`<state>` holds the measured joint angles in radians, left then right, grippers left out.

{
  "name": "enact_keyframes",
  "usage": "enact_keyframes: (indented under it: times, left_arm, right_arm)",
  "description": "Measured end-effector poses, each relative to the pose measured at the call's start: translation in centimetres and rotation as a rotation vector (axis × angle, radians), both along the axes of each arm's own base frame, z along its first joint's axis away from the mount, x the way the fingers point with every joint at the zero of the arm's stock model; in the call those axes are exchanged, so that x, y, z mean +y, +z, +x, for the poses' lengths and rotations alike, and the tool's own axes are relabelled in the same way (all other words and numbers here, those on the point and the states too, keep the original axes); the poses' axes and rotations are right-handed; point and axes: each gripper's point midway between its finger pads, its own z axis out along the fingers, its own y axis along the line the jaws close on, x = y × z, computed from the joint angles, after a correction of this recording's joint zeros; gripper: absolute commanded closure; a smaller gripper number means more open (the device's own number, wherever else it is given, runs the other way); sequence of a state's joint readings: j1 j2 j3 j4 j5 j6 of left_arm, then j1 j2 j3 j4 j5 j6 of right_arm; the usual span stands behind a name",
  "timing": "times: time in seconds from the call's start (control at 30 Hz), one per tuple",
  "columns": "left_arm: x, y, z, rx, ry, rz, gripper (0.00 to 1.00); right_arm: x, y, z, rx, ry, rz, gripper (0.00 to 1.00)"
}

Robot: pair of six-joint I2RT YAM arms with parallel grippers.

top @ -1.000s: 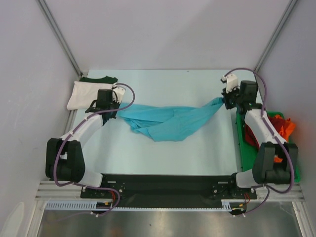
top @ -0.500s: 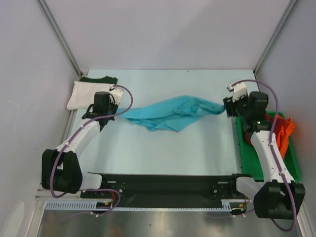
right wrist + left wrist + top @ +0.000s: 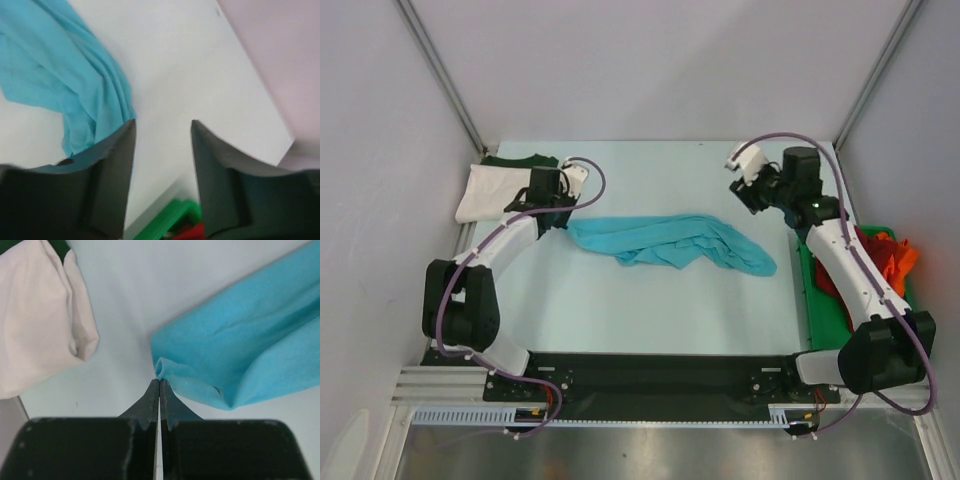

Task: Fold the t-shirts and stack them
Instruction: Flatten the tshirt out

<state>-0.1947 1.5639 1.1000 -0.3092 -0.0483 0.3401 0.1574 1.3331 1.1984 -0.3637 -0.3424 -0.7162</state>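
Left gripper (image 3: 159,383) pinches a corner of the turquoise t-shirt (image 3: 670,240) at centre-left, probably anchoring it for spreading (right gripper (image 3: 750,190), upper right, gapes empty).

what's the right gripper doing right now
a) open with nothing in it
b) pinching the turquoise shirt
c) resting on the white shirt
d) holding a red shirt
a: in the right wrist view the right gripper has its fingers apart with only bare table between them, and the turquoise t-shirt lies off to one side.
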Motion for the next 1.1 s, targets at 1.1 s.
enact_keyframes:
  times: [1.1]
  left_arm:
    - [-1.6, -1.4, -0.5, 0.008, -0.032, 0.022, 1.0]
  right_arm:
    - [15.7, -17.4, -5.0, 0.251, 0.607, -0.337, 0.68]
